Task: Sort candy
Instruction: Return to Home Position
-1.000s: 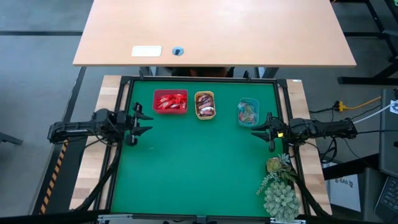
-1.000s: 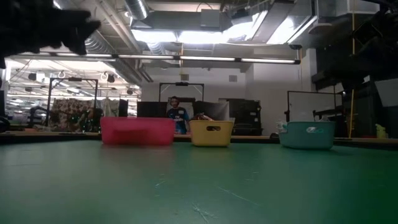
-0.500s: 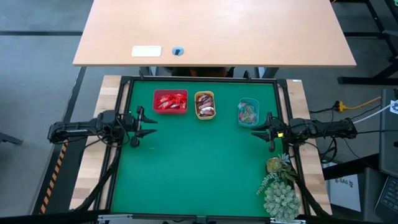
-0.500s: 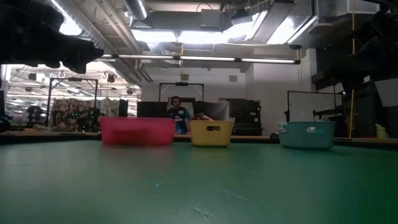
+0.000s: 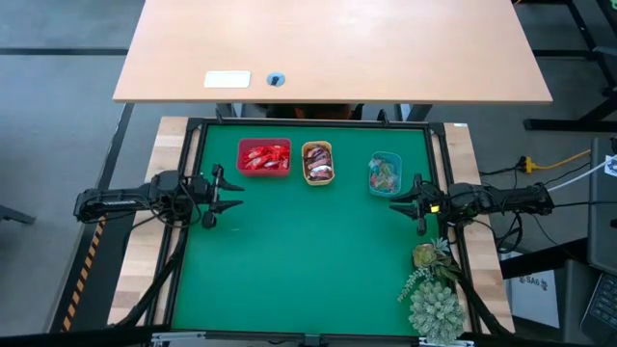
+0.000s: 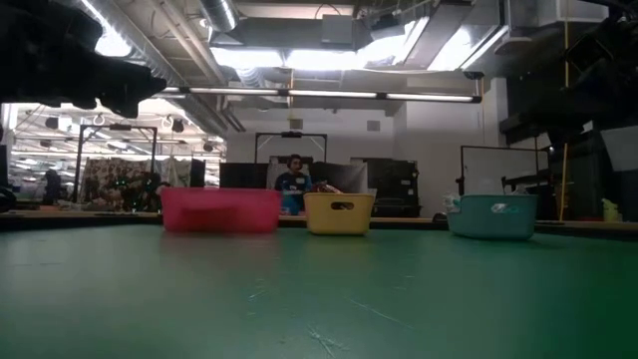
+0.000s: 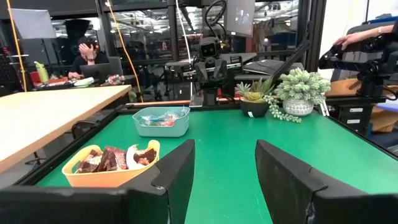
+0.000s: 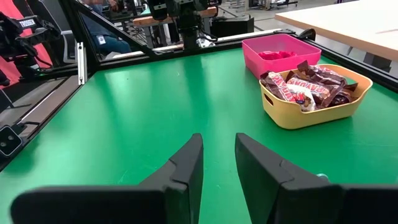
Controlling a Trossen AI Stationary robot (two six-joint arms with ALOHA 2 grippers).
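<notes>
High view gives me the whole layout: three trays stand in a row along the far edge of the green mat [image 5: 308, 270], and each one holds sorted sweets. The red-wrapped sweets [image 5: 265, 158] lie in the red tray [image 5: 264, 142]. The dark brown-and-white bars [image 5: 318, 168] fill the yellow-orange tray [image 5: 317, 145] just beside it. The clear greenish sweets [image 5: 385, 177] sit in the teal tray [image 5: 374, 160], a little apart to the right.

My left gripper [image 5: 229, 193] hovers over the mat's left side, near the red tray's front corner, pointing toward the middle. Its wrist camera shows both fingers partly open with only mat between them. My right gripper [image 5: 397, 205] hangs over the right side, just in front of the teal tray, also pointing inward. Its fingers are parted by a narrower gap and clasp nothing.

A spiky green plant [image 5: 434, 304] stands at the mat's near right corner, and a wooden table [image 5: 333, 48] lies beyond the trays. From the low view I see a person [image 6: 294, 184] in the room behind the trays.
</notes>
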